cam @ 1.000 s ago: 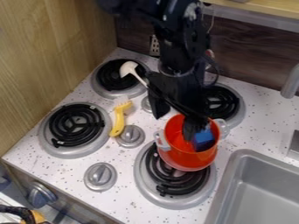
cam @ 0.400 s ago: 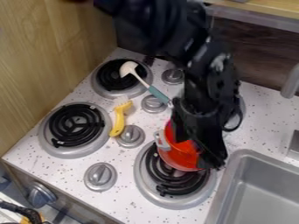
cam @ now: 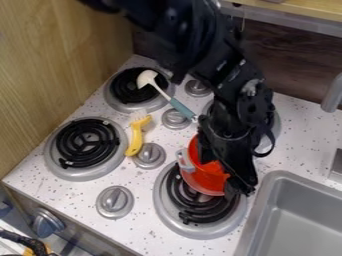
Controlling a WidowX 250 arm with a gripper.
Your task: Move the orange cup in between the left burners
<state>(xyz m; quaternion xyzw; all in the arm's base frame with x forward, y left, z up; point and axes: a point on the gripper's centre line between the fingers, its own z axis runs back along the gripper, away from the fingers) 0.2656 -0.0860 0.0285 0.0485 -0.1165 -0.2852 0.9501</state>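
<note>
One sink (cam: pixel 304 220), speckled counter (cam: pixel 300 135), wooden wall (cam: pixel 60 65).

White, dark-speckled stovetop (cam: pixel 80 191), flat. Round burners with black coils and grey metal rims are set in it; the far right one (cam: pixel 272 131) is partly hidden. Four grey round knobs (cam: pixel 115 202) stand between left and right burners. Yellow-handled brush (cam: pixel 135 137) lies beside the near left burner. Cream spoon with teal handle (cam: pixel 179 106) lies with its head on the far left burner. Orange pot with pale grey handle (cam: pixel 200 179) rests on the near right burner.
</note>
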